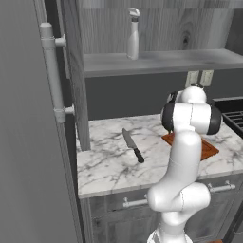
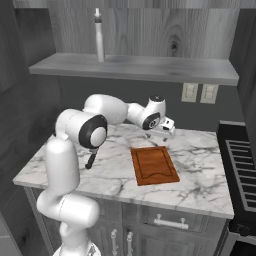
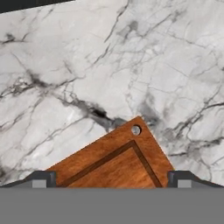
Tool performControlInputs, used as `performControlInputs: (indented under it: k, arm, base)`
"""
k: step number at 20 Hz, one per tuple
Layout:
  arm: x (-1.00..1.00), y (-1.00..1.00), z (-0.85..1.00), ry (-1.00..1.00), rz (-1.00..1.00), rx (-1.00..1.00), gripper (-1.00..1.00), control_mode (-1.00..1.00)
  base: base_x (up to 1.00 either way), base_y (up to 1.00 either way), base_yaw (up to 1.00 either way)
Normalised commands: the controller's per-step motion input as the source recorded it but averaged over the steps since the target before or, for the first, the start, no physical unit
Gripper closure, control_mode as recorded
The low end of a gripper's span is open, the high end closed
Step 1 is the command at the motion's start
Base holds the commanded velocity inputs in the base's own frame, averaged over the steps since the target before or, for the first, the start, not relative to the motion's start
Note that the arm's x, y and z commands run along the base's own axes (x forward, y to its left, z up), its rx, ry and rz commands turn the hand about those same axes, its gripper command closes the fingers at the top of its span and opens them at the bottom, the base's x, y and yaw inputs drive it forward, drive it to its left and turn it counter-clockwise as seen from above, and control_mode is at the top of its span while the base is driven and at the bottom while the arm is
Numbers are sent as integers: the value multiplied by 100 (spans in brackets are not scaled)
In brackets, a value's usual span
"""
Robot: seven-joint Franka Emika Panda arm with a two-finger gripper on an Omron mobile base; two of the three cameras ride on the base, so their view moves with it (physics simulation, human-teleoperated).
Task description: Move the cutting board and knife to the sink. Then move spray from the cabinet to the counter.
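1. The gripper (image 2: 161, 133) hovers over the cutting board's (image 2: 154, 165) back edge, fingers spread, pinching nothing.
2. The knife (image 1: 132, 144) lies mid-counter (image 1: 104, 163) — in the right base view the arm hides its blade.
3. The spray (image 1: 133, 34) stands on the cabinet (image 1: 161, 61) shelf.

Left base view: from behind and left of the arm, looking forward and down across the table (image 1: 109, 166), with the knife (image 1: 133, 145) at centre and the shelf (image 1: 156, 61) above. Right base view: from behind and right, facing the same table (image 2: 200, 175) and shelf (image 2: 135, 67). Both share the spray (image 1: 133, 33) and the cutting board (image 2: 154, 165). Hand view: close above the table (image 3: 109, 57), looking down past the hand (image 3: 111, 179) at one corner of the cutting board (image 3: 118, 162).
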Motion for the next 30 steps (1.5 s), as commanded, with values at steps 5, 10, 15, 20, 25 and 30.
performControlInputs:
  k: [5, 10, 15, 20, 25, 30]
  arm:
    - [5, -9, -11, 0, 0, 0, -100, -100]
    - [11, -4, -25, 0, 0, 0, -100, -100]
    - [22, -3, -20, 0, 0, 0, -100, -100]
    - [13, -3, -12, 0, 0, 0, -100, -100]
    - [15, -5, -6, 0, 0, 0, -100, -100]
    - [8, -8, -4, 0, 0, 0, -100, -100]
  base:
    - [0, 0, 0]
    - [0, 0, 0]
    - [0, 0, 0]
    - [0, 0, 0]
    - [0, 0, 0]
    - [0, 0, 0]
